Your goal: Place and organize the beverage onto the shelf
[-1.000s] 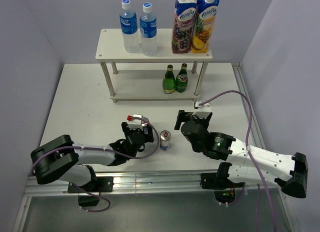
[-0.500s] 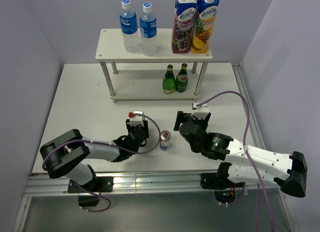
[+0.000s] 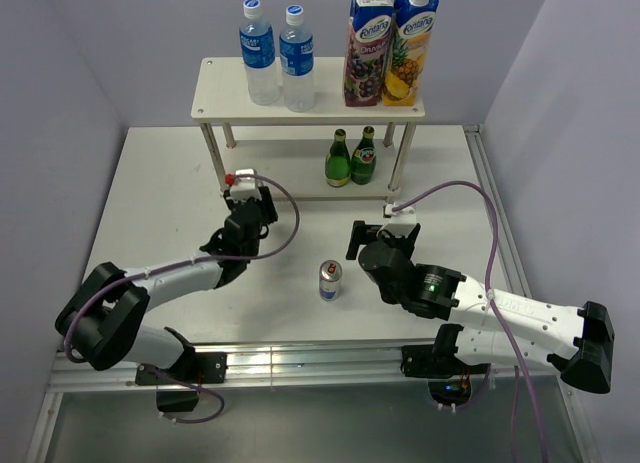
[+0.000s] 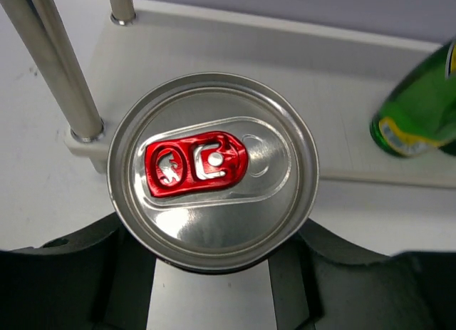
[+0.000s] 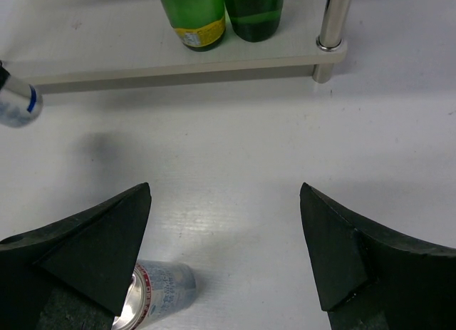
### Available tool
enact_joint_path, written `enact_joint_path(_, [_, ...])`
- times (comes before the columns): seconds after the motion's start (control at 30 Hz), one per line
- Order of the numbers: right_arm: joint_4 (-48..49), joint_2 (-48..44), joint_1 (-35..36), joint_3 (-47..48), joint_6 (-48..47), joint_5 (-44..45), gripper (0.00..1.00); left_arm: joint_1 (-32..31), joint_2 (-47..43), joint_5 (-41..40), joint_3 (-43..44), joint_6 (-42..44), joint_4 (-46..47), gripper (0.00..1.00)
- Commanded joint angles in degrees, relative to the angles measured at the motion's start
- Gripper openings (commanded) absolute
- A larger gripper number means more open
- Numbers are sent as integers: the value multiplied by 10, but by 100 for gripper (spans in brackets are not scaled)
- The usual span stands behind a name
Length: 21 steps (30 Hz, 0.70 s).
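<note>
Swung from mid-table toward the shelf (image 3: 225, 93), left hand (image 3: 247, 213) clenches a red-tabbed can (image 4: 212, 169); right hand (image 5: 224, 196) gapes empty.

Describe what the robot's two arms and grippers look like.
The left arm and right arm are white tubes between bulky black joints, each trailed by purple cables. The left gripper and right gripper have black, wedge-shaped fingers. Each wrist carries a white block; the left one has a red plug.
</note>
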Motion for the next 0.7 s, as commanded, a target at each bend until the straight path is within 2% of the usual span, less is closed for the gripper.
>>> enact_joint_path(0.0, [24, -1, 1, -4, -7, 20, 92, 37, 7, 49, 62, 32, 53, 0])
enact_joint_path(0.33, [31, -2, -1, -9, -18, 19, 92, 146, 126, 125, 148, 27, 67, 0])
enact_joint_path(0.67, [35, 3, -6, -12, -26, 10, 92, 180, 199, 138, 213, 29, 72, 0])
